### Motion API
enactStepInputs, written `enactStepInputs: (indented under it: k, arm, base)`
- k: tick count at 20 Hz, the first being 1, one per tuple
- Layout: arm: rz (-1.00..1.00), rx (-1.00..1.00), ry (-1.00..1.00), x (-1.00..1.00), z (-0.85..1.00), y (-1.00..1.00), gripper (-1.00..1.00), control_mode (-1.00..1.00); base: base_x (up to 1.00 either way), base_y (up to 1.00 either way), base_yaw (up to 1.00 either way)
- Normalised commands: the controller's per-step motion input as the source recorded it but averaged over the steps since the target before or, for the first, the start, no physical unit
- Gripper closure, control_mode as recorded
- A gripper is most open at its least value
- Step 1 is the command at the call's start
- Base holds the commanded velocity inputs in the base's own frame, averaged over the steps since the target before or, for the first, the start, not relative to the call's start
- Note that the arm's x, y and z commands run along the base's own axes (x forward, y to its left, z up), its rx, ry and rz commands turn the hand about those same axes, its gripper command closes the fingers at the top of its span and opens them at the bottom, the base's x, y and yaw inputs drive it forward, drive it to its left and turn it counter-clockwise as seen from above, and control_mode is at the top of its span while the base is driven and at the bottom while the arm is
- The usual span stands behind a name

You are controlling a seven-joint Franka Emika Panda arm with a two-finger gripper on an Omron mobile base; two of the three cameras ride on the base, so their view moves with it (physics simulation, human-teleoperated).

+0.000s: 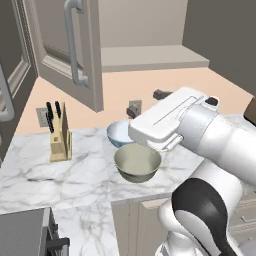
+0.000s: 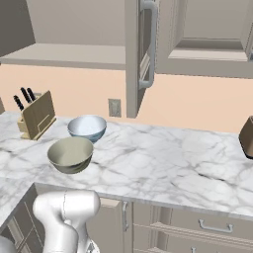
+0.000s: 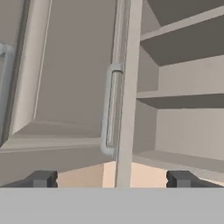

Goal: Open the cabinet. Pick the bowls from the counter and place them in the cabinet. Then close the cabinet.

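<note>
Grey-beige and panelled, the wide wall cabinet (image 1: 150, 57) stands with a door (image 1: 67, 50) swung out toward the robot, so its beige shelves are bare and reachable above the white marble counter (image 2: 163, 158) with grey veins. In the hand view the gripper (image 3: 111, 178) faces the edge of that open door and its long vertical metal bar handle (image 3: 109, 109); the two dark finger tips stand wide apart and hold nothing, which suits a hand that, by my judgement, is done with the door and is free for the first bowl. Both bowls sit on the counter below the cabinet opening: the olive-beige ceramic bowl (image 1: 137, 162) nearer the front, the pale blue-white ceramic bowl (image 1: 120, 132) just behind it, the two close together or touching; I cannot tell which. A wooden knife block (image 1: 60, 137) with dark-handled knives stands well apart toward the counter's left end, near the back wall, so it should not hinder a reach. Open marble lies to the right of the bowls in the right base view, with a dark brown object (image 2: 247, 138) at the far right edge. The open door hangs over the counter's left part, and a lifted bowl would need to pass to the right of its edge.
</note>
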Motion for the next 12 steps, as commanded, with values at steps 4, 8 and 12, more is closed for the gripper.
enactStepInputs:
  k: [4,8,12]
  arm:
    - [0.18,0.12,0.08,0.21,0.0,-0.77,-1.0,-1.0]
    - [0.15,0.26,0.08,0.24,0.0,-0.71,-1.0,-1.0]
    - [0.07,0.21,0.05,0.45,0.0,-0.14,-1.0,-1.0]
  base:
    - [0.0,0.0,0.0]
    - [0.0,0.0,0.0]
    - [0.0,0.0,0.0]
